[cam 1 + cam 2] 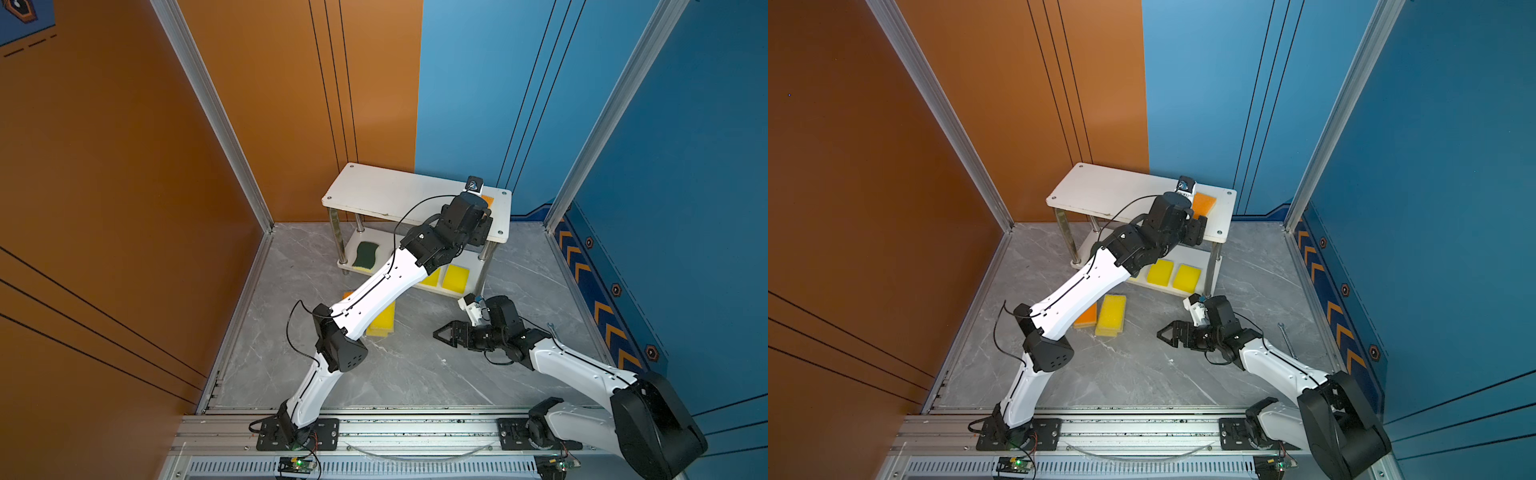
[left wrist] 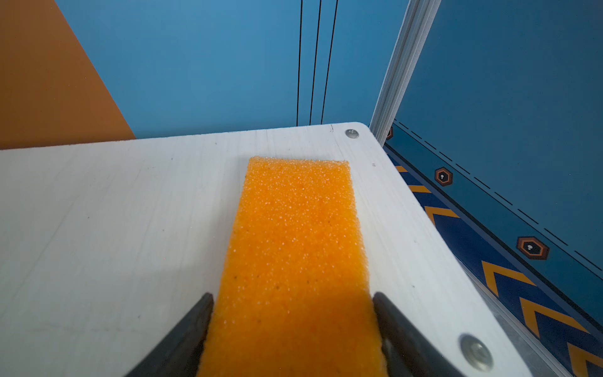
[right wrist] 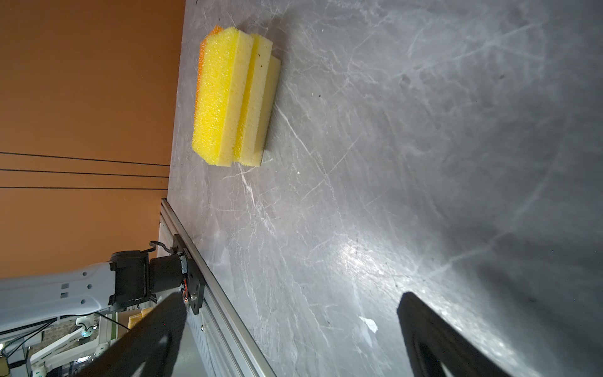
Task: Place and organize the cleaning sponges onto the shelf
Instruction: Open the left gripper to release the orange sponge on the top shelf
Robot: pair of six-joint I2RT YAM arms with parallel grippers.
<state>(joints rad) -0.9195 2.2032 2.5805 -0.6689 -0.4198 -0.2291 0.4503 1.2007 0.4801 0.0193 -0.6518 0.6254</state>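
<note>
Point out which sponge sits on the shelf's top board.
The orange sponge, between the left gripper's fingers near the top board's right end. The yellow sponges and green pad lie on the lower board.

No readable text, label, brand or number shows in any view. The walls carry only patterns.

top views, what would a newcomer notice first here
The left arm stretches across to the shelf, its left gripper part open around an orange sponge lying on the top board's right end. On the grey floor a stack of yellow sponges waits, with the open right gripper hovering nearby.
</note>
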